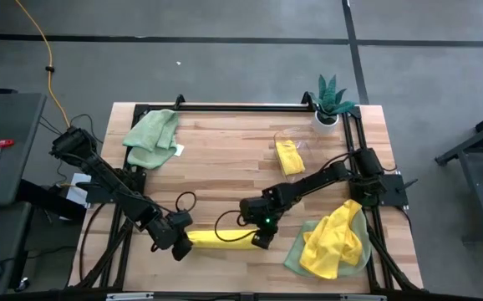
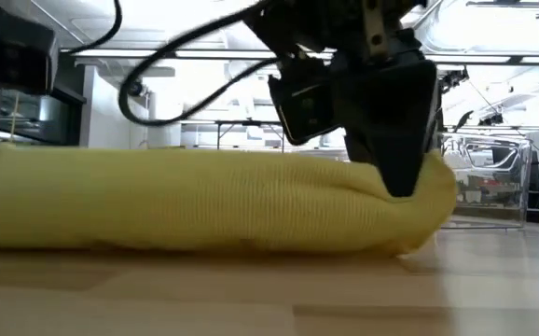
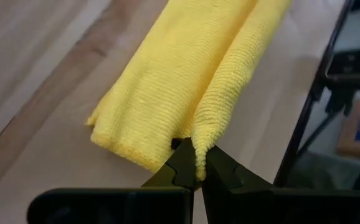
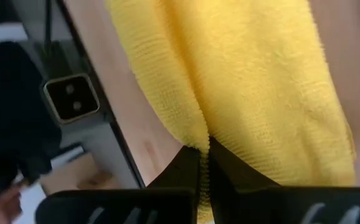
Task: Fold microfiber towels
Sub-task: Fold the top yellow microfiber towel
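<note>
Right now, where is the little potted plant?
In the high view the plant stands at the table's far right corner, just beyond the small folded yellow towel, well away from both arms.

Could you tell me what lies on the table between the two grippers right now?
The folded yellow towel spans that stretch in the high view, with the left gripper shut on one end and the right gripper shut on the other.

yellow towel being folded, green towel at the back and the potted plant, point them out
yellow towel (image 1: 221,237), high view, middle of the folded strip
green towel (image 1: 151,134), high view, centre of the crumpled cloth
potted plant (image 1: 330,98), high view, leaves
</note>
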